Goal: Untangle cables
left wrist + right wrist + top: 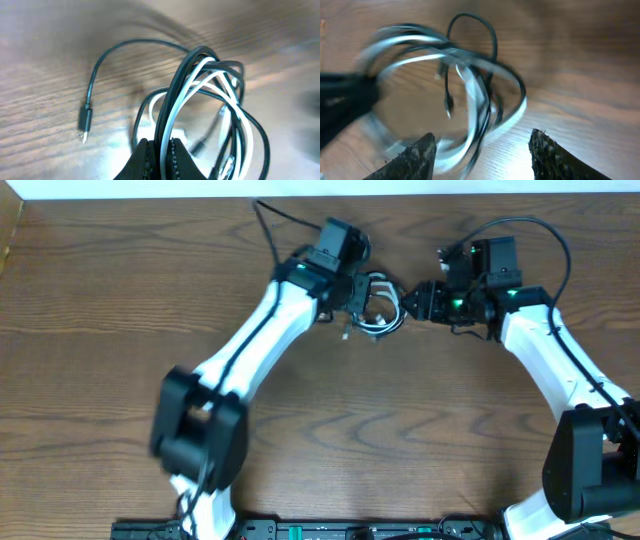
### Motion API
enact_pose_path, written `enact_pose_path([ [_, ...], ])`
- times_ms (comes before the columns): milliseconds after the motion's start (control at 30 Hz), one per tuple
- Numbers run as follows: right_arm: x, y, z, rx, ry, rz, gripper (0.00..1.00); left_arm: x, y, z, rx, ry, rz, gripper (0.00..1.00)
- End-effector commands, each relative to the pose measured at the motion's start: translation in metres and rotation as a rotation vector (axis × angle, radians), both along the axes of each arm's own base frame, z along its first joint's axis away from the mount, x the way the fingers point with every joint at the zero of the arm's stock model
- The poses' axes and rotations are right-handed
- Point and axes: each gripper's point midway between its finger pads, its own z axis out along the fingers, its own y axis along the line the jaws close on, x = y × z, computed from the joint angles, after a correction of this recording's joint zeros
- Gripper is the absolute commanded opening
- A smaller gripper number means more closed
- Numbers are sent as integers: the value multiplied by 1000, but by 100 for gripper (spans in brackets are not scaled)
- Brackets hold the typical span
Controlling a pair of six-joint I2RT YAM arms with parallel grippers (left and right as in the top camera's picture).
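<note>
The cables (383, 317) form a small tangle of black and white loops at the back middle of the table, between my two grippers. My left gripper (358, 292) is shut on a black and a white strand of the cables (210, 95), and its jaws (159, 143) pinch them tight. One black cord with a plug end (84, 121) trails off to the left over the wood. My right gripper (408, 302) faces the tangle from the right and is open (481, 134). The blurred loops (470, 95) lie just ahead of its fingers, and one loop reaches down between them.
The wooden table (120, 330) runs to a pale edge at the back. A thicker black wire (268, 225) rises behind the left arm. The left gripper (340, 100) shows as a dark blur at the left of the right wrist view.
</note>
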Motion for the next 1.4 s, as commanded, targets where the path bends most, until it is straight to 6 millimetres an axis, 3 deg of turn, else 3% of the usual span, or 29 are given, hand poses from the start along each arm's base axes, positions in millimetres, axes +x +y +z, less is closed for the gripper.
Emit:
enact_pose_path([
  [0,3,11,18,17,-56,24,57,-19,-12,39,-102,-6,-89,7],
  [267,4,13,17,8,-50,-1,54,-34,-17,43,-142,45,-127,7],
  [467,3,-28,-9,-171,57,-239,50,-36,-15,56,-154,19,-127,7],
  [567,-1,-46,-18,-251,86,-304,49,-36,-11,74,-171,-20,-121,7],
  [600,-3,-55,-23,-295,97,-329,49,-36,-5,89,-186,-48,-107,8],
  [700,-6,-64,-30,-339,122,-361,49,-35,9,111,-210,-90,-75,7],
  [1033,-15,-68,-62,-384,216,-355,48,-34,70,183,-272,-248,57,8],
  [1200,-20,-63,-72,-375,253,-321,46,-33,83,188,-270,-257,85,8],
  [1367,-11,-59,-67,-379,189,-258,46,-34,76,169,-251,-195,76,7],
])
